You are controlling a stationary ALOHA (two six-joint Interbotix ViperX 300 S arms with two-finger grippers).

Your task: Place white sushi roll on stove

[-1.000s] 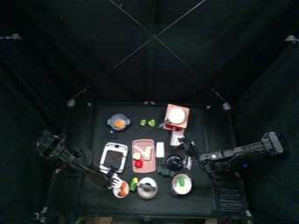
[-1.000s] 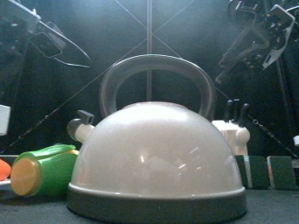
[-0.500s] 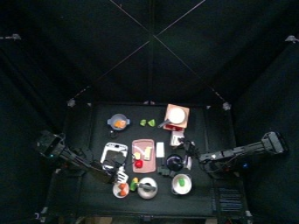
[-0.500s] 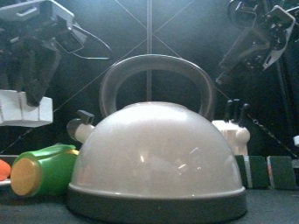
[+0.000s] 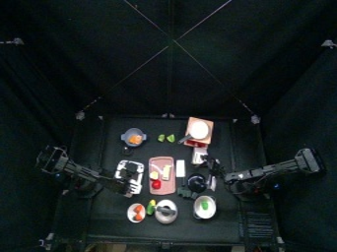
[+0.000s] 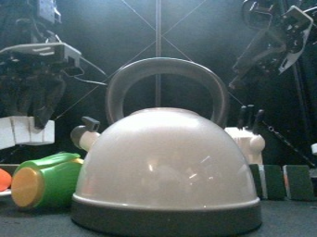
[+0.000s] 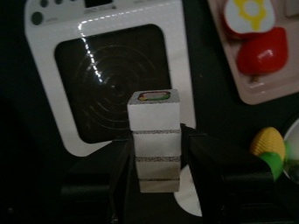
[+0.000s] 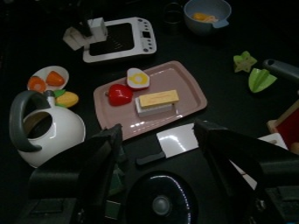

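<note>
The white sushi roll [image 7: 156, 140], a stubby white block with a coloured filling at its end, is clamped between the left gripper [image 7: 156, 171] jaws directly above the stove [image 7: 103, 77], a white cooktop with a dark ringed burner. Beside the stove, the pink tray [image 8: 198, 94] holds a red piece, an egg half and a yellow-topped block. The right gripper [image 8: 158, 144] hangs with jaws spread and empty over a black disc, near the white kettle [image 6: 168, 167]
</note>
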